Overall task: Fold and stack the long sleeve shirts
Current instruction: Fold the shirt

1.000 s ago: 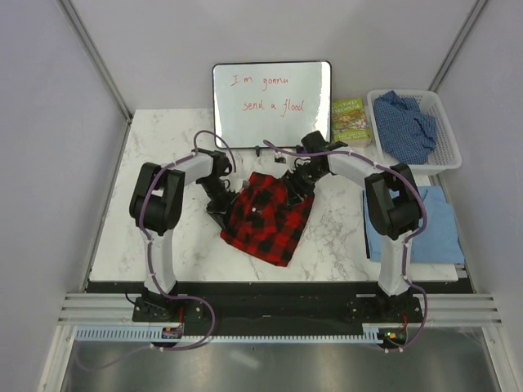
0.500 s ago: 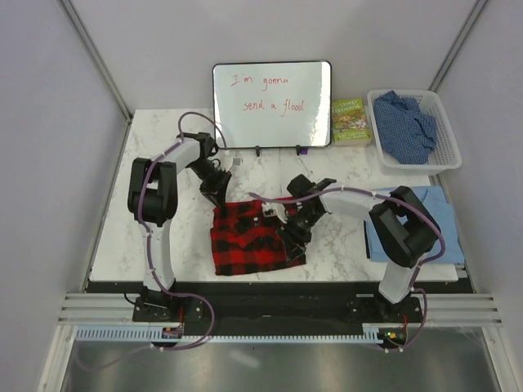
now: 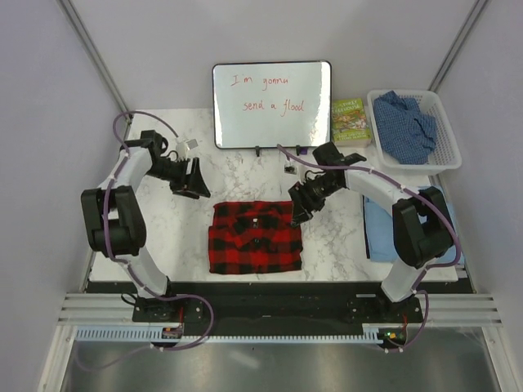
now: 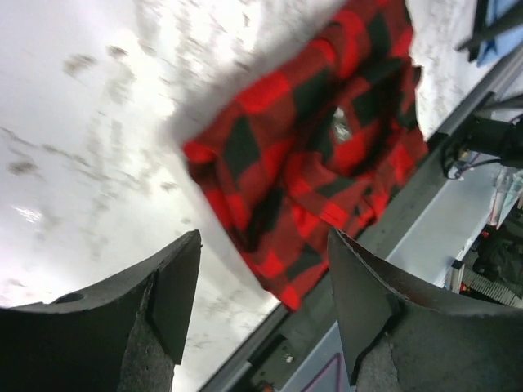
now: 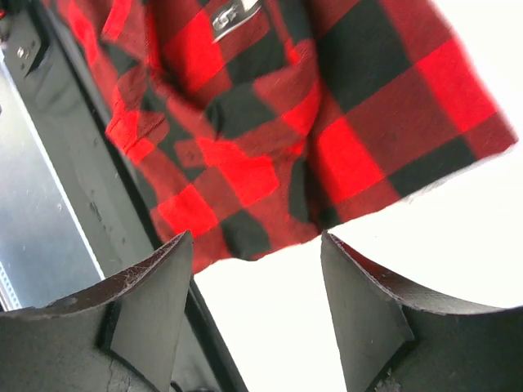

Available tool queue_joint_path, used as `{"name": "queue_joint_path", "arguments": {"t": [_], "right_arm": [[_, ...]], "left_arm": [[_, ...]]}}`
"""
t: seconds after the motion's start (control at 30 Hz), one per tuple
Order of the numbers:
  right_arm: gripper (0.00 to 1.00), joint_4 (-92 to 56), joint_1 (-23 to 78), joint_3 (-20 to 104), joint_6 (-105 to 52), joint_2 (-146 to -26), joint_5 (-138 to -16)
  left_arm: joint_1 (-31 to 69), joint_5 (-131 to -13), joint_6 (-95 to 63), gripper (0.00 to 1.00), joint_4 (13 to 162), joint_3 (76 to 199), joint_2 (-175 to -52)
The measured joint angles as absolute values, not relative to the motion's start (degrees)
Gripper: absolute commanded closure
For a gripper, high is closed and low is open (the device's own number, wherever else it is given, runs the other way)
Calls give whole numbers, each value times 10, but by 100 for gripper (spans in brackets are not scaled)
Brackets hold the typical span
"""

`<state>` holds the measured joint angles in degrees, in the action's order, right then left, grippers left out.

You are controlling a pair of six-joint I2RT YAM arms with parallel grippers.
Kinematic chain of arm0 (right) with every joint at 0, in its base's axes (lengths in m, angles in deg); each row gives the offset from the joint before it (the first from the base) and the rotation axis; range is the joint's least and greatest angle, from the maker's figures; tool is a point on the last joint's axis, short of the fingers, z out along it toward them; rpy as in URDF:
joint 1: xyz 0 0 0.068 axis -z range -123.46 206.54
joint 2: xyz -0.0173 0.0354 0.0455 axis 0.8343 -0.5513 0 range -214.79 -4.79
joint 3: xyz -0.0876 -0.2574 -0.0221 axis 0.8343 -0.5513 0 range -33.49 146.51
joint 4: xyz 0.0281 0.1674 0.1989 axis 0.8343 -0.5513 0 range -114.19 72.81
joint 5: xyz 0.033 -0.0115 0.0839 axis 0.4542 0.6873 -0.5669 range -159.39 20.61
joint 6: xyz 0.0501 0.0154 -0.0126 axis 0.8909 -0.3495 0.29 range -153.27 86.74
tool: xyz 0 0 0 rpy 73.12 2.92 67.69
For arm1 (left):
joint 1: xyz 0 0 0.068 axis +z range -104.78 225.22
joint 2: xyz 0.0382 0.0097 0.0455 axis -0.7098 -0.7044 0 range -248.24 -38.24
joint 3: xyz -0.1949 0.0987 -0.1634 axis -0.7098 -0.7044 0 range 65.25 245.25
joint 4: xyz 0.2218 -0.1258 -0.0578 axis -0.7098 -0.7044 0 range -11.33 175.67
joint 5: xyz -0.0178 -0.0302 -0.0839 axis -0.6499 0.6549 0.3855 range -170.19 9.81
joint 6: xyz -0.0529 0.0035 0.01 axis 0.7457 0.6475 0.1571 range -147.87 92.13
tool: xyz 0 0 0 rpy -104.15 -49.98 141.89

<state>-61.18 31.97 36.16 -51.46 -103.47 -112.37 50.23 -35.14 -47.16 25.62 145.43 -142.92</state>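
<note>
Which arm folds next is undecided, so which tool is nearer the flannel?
Right. The right tool hangs at the far right corner of the flannel; the left tool sits apart, beyond its far left corner.

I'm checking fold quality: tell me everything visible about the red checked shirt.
The red checked shirt looks like soft flannel in big red and black squares, with a small white mark near its middle. It is folded into a rough rectangle, edges slightly uneven, lying flat on the marble table near the front edge, between the arms. Neither the left hand nor the right hand seems to touch it; both stand open beyond its far corners.
</note>
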Motion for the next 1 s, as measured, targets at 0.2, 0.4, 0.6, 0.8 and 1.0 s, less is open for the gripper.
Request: {"name": "queue_joint_path", "arguments": {"t": [0.2, 0.4, 0.6, 0.8, 1.0], "right_arm": [[32, -597, 311, 395, -490, -1086, -1098], [35, -606, 310, 400, -495, -1118, -1090], [36, -609, 306, 400, -501, -1133, -1085], [47, -610, 301, 400, -508, -1144, -1083], [56, -620, 296, 400, -516, -1144, -1085]], "left_arm": [[477, -346, -446, 41, 263, 1363, -1359], [476, -353, -442, 42, 263, 1326, -1361], [453, -379, -442, 39, 265, 1313, -1372], [435, -410, -438, 39, 271, 1293, -1382], [433, -422, -435, 41, 275, 1293, -1384]]}}
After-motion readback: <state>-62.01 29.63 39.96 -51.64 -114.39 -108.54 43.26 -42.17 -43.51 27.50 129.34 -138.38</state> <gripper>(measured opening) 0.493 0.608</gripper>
